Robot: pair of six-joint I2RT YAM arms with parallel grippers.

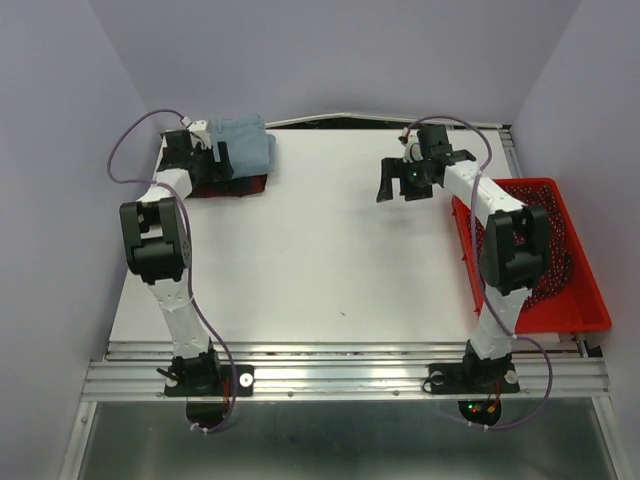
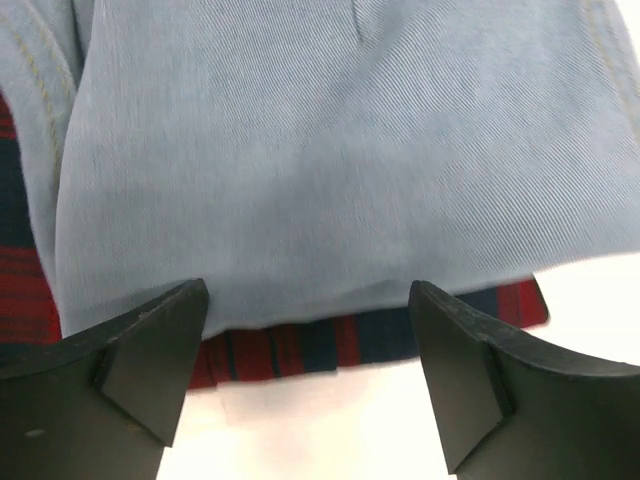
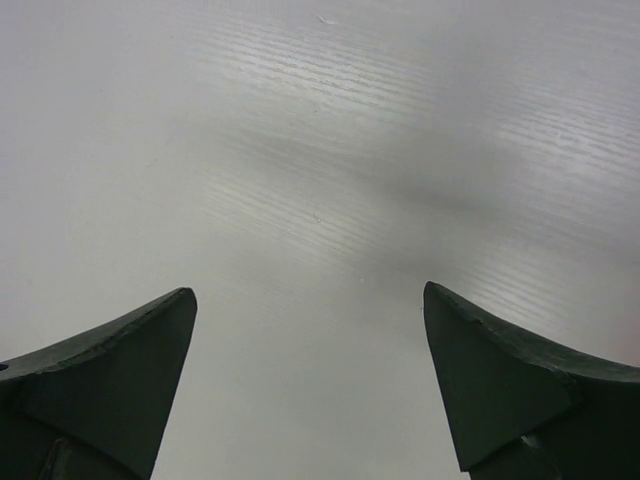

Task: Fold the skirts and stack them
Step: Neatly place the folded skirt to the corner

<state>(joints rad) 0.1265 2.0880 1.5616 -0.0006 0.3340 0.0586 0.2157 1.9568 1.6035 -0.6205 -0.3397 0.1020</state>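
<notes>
At the table's far left corner the light blue-grey skirt (image 1: 246,140) lies folded on top of the folded red-and-navy plaid skirt (image 1: 238,186). My left gripper (image 1: 222,163) hovers at the stack's near edge, open, with nothing between its fingers. In the left wrist view the blue-grey skirt (image 2: 330,170) fills the frame, a strip of plaid skirt (image 2: 330,342) shows under it, and the left gripper (image 2: 310,305) is apart from both. My right gripper (image 1: 400,188) is open over bare table at the far right; in its wrist view the right gripper (image 3: 310,300) holds nothing.
A red plastic basket (image 1: 580,290) stands along the table's right edge, beside the right arm. The white table (image 1: 330,260) stretches between the two arms. Purple walls close in the left, back and right sides.
</notes>
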